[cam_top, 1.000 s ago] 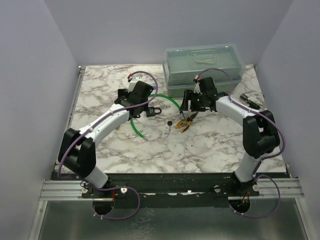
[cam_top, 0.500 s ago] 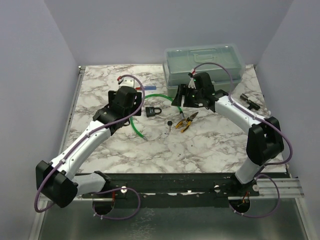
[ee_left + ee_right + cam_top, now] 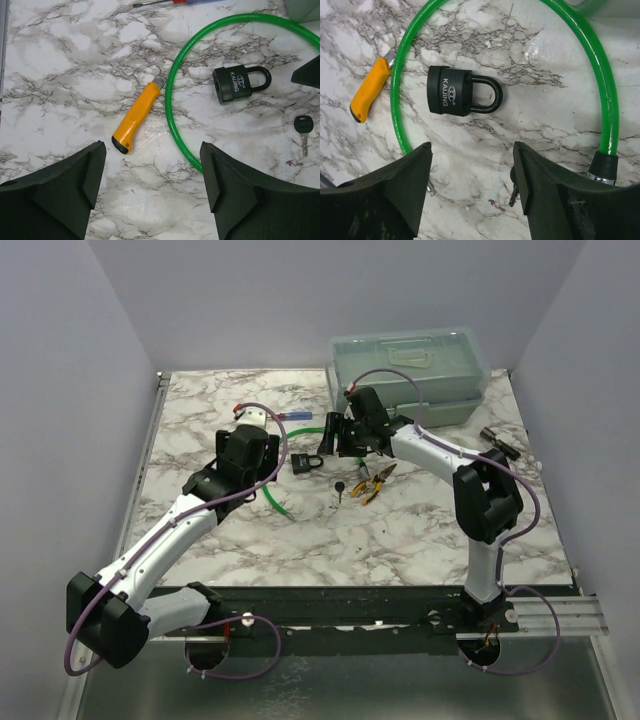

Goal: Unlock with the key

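While both arms reach out over the marbled desk, neither holds anything: the left pincer hangs above the surface with its two dark fingers set well apart and only bare marble between them. The right pincer is likewise spread and empty, poised above the padlock. That padlock is black, lies flat on the desk with its shackle seated in the body, and is touched by neither arm. The key, tiny with a dark round head and a short silver blade, lies flat on the desk near the padlock but apart from it, its blade pointing toward the near edge. From above it sits between the padlock and the pliers, just beside their yellow handles and a little nearer the arms' bases than the lock. In the right wrist view only part of the key shows, the rest hidden behind one finger. A green cable curves round the padlock in an open loop, and one metal-capped end of it shows at the right of the right wrist view. A utility knife with a yellow body lies outside that loop on the left, its tip just beside the cable. Farther back lies a screwdriver with a red-and-blue handle, and a translucent green box stands closed at the far right of the desk.
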Available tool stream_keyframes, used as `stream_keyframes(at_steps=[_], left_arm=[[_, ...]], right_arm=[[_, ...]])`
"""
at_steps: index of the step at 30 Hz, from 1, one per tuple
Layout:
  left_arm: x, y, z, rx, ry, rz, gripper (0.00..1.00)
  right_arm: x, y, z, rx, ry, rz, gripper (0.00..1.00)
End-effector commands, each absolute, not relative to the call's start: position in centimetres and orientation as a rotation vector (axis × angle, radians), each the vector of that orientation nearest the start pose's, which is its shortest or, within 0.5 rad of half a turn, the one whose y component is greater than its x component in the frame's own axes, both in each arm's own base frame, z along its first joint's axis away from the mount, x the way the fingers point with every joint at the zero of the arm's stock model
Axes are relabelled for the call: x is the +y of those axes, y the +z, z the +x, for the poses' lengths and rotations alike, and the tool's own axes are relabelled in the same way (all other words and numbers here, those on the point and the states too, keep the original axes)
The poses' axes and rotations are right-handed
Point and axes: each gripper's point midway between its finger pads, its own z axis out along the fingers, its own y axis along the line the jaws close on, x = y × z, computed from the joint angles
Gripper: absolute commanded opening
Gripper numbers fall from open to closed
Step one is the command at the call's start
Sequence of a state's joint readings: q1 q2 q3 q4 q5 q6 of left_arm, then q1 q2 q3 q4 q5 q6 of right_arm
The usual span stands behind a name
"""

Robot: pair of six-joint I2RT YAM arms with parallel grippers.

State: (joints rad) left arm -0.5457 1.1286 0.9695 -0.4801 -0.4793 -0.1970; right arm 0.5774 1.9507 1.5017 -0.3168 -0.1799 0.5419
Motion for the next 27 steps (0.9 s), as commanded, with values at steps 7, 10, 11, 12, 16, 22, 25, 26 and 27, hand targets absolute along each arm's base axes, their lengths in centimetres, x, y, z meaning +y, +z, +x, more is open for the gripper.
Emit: stream_keyframes(at_steps=[7,10,11,12,16,22,25,26,27], left_arm=[[-11.2,19.3,31.7,2.135,0.073,0.135,0.77],[-11.3,18.9,31.8,2.148,0.083,0.142,0.76],[-11.3,18.9,31.9,2.150,0.082,0.144,0.76],[-11.3,18.8,31.9,2.152,0.083,0.145,0.76],[-11.3,18.4,31.8,2.161,0.088,0.148,0.76],[-11.4,17.6,32.1,2.183,0.108,0.163,0.75],[-11.3,17.3,32.1,2.190,0.115,0.166,0.75],[-11.3,17.3,32.1,2.191,0.117,0.168,0.75],[-11.3,17.2,32.1,2.193,0.119,0.168,0.75]], right_arm=[[33.5,9.7,41.1,2.443,0.665,-0.113,0.69],[34.3,9.5,41.1,2.443,0.674,-0.124,0.68],[34.4,9.2,41.3,2.446,0.653,-0.121,0.68],[34.5,9.1,41.4,2.448,0.625,-0.116,0.68],[33.6,7.6,42.8,2.480,0.462,-0.026,0.64],[33.5,5.7,43.6,2.504,0.357,0.074,0.61],[33.3,4.7,43.6,2.511,0.284,0.101,0.60],[33.2,4.3,43.5,2.517,0.263,0.119,0.59],[33.0,4.0,43.4,2.519,0.249,0.139,0.59]])
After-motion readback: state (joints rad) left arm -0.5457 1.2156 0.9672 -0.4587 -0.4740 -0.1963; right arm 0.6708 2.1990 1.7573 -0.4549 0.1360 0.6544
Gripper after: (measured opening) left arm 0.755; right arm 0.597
